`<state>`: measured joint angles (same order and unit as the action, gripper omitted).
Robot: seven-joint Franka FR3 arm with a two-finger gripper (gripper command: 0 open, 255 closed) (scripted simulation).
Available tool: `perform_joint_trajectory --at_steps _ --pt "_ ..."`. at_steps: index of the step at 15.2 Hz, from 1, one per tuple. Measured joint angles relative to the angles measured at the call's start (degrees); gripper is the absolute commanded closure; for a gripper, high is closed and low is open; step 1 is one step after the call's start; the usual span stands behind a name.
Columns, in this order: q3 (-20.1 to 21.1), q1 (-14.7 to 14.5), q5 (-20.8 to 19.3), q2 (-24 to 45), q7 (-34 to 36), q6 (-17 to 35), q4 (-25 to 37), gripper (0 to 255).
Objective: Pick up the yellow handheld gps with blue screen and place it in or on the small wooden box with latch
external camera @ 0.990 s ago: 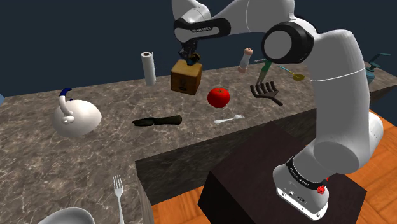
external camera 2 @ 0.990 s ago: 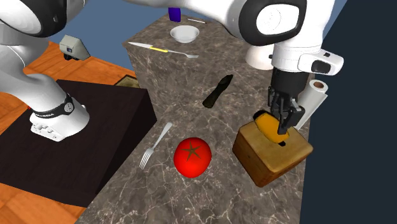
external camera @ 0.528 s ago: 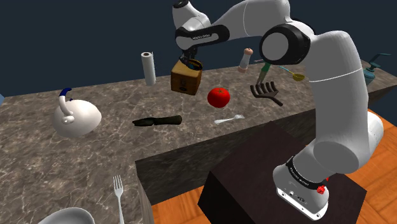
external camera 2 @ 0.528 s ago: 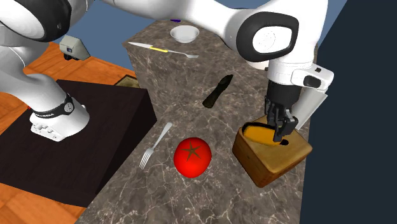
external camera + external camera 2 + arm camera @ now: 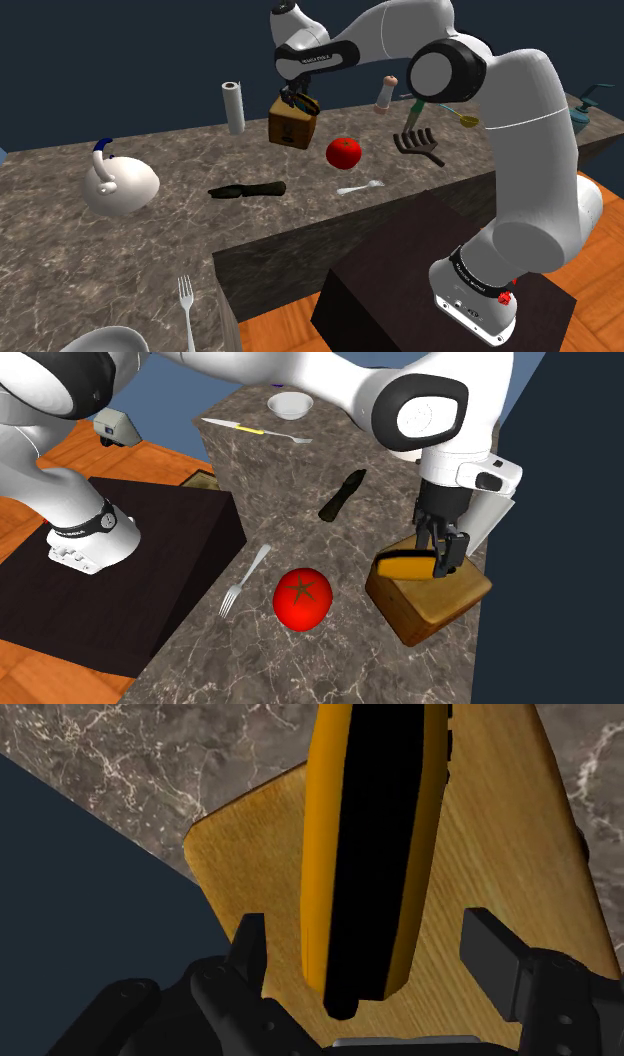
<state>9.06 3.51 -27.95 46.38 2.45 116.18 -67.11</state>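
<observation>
At the lower right of the second exterior view, the yellow gps (image 5: 403, 565) lies on top of the wooden box (image 5: 432, 604), between the spread, untouching fingers of the gripper (image 5: 440, 556).

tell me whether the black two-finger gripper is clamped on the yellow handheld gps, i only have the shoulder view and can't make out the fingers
Observer: No. In the wrist view the black two-finger gripper has its fingers standing apart, with a gap between each one and the orange-yellow, black-faced handheld GPS.
Operator: so is it on the box
Observer: Yes. The second exterior view shows it lying flat on the top of the brown wooden box.
Operator: where on it are the fingers
Observer: They flank one end; the rest of the device stretches away from them across the box's top.
</observation>
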Motion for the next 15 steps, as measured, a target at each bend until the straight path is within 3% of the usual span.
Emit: perform_joint_trajectory --at_steps 15 --pt "0.7 -1.0 0.8 -3.4 -0.4 -4.6 0.9 0"
